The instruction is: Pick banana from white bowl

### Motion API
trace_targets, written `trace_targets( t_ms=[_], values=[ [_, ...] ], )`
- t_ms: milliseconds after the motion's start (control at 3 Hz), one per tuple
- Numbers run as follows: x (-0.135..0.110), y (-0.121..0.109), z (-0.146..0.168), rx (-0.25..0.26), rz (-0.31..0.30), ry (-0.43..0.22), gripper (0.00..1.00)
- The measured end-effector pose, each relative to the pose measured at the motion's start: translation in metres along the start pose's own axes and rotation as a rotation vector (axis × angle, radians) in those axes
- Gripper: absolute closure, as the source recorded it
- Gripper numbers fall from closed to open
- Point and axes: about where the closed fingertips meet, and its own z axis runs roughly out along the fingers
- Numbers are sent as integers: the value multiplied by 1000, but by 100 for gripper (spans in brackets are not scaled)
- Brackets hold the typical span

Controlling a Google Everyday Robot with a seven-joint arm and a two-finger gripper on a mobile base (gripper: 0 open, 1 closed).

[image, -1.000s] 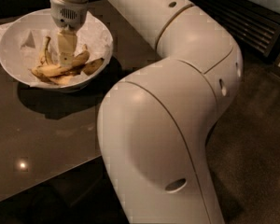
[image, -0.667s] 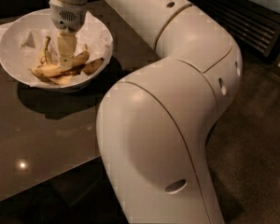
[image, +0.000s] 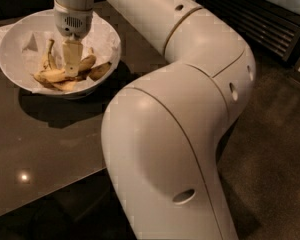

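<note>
The gripper [image: 72,70] hangs straight down into the white bowl [image: 12,39] at the upper left of the frame, its pale tip down among the banana [image: 52,76]. Whether the claw is open, closed or has hold of anything cannot be told from this view. The banana lies in the lower middle of the bowl as several curved yellow pieces with brown patches, one thin dark-tipped stem standing up at the left of the gripper. They rest on crumpled white paper [image: 32,43] that lines the bowl's sloping sides. The bowl sits on a dark, glossy table [image: 50,144] that casts a shadow under it and carries a small bright glint at the lower left. The robot's bulky cream arm [image: 180,109] fills the centre and right of the frame. Behind it is a dark speckled floor [image: 270,149], and a black slatted unit [image: 260,19] runs along the upper right.
</note>
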Motion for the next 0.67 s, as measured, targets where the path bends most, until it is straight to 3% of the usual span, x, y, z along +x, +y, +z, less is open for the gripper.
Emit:
trace_targets(
  t_ms=[667],
  values=[
    [5, 2, 14, -26, 9, -15, 41]
  ],
)
